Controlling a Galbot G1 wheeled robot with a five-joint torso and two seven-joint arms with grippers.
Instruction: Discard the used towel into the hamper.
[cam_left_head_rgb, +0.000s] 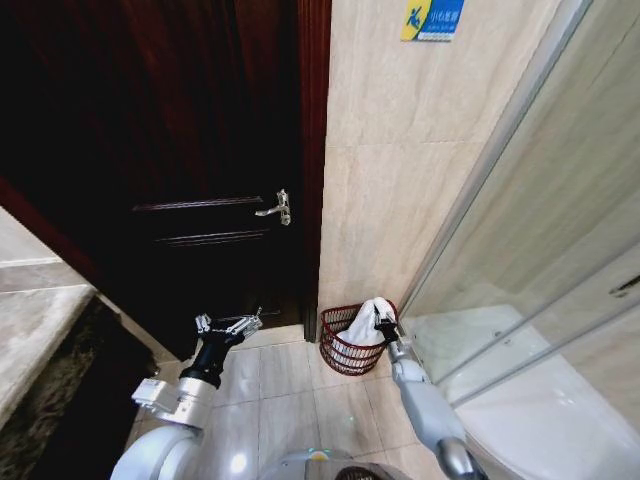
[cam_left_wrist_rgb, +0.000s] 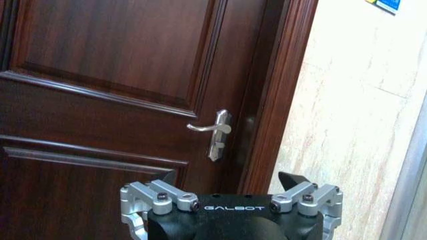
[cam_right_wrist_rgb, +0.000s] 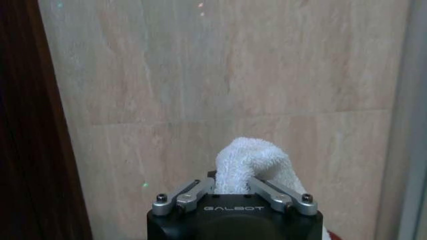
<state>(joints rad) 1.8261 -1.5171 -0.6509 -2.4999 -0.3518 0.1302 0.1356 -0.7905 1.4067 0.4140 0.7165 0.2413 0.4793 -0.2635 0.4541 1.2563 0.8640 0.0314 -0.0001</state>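
The hamper (cam_left_head_rgb: 341, 356), a low dark-red open-weave basket, stands on the floor in the corner between the door frame and the tiled wall. A white towel (cam_left_head_rgb: 366, 325) hangs down into it, its top bunched above the rim. My right gripper (cam_left_head_rgb: 383, 322) is over the hamper's right side, shut on the towel's top. In the right wrist view the towel (cam_right_wrist_rgb: 252, 161) bulges up between the closed fingers of the right gripper (cam_right_wrist_rgb: 231, 184). My left gripper (cam_left_head_rgb: 229, 324) is held open and empty left of the hamper, facing the door; the left wrist view shows it (cam_left_wrist_rgb: 230, 181) spread wide.
A dark wooden door (cam_left_head_rgb: 190, 150) with a silver lever handle (cam_left_head_rgb: 276, 208) is shut ahead on the left. Beige tiled wall (cam_left_head_rgb: 410, 170) backs the hamper. A glass shower partition (cam_left_head_rgb: 540, 230) runs along the right. A stone counter edge (cam_left_head_rgb: 35, 320) is at far left.
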